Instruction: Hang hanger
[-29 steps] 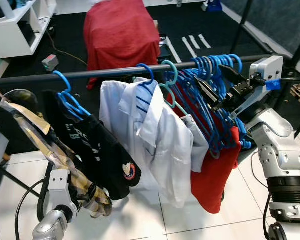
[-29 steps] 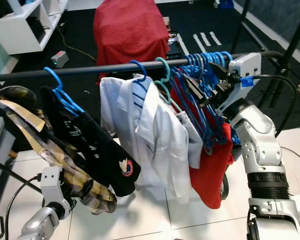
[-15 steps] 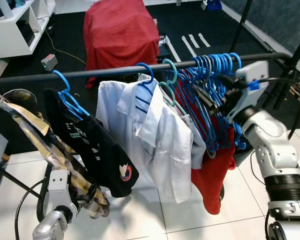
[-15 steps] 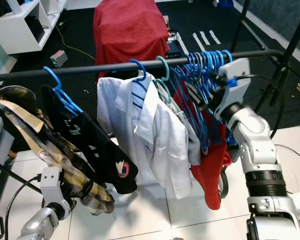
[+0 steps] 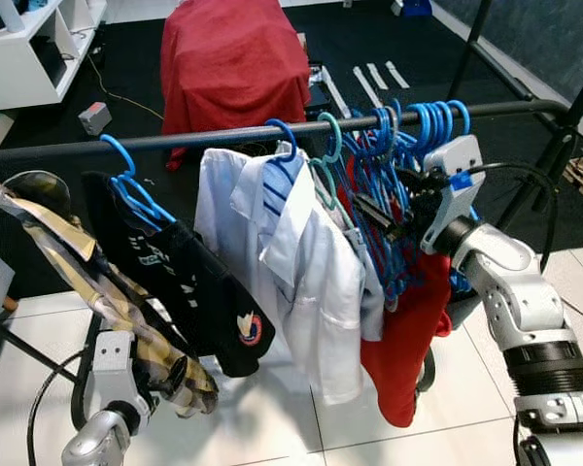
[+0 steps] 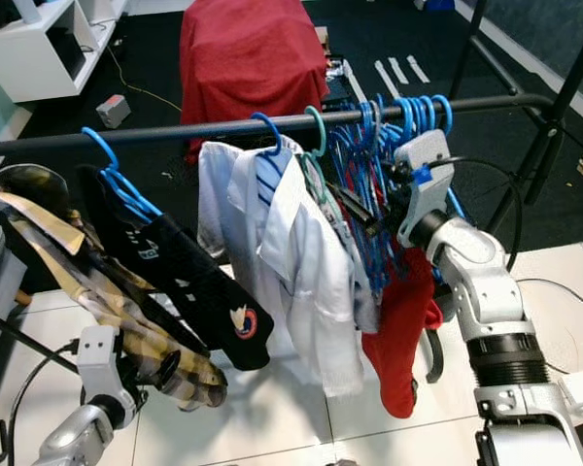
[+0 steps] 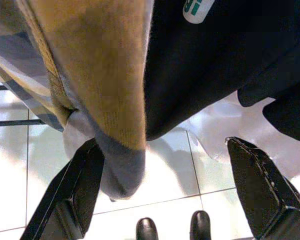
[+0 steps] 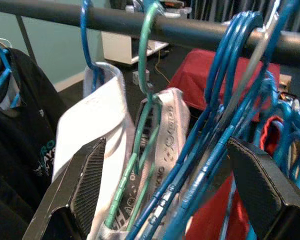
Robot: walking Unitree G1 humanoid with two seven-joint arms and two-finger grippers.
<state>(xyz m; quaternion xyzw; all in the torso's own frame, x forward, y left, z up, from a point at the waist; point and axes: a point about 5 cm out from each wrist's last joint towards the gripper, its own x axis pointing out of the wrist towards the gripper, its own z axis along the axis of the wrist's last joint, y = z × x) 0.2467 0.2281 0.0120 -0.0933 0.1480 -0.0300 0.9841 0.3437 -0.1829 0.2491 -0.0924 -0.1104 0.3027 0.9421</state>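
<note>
The right hand, fingers spread among blue hangers on the rail, should be closed on one hook only.

Both head views look down on the rail; the right wrist view sits close beneath it, the left faces the floor.

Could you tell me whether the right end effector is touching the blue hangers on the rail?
Cannot tell. In the right wrist view the blue hangers run between its open fingers, with neither contact nor gap plain.
</note>
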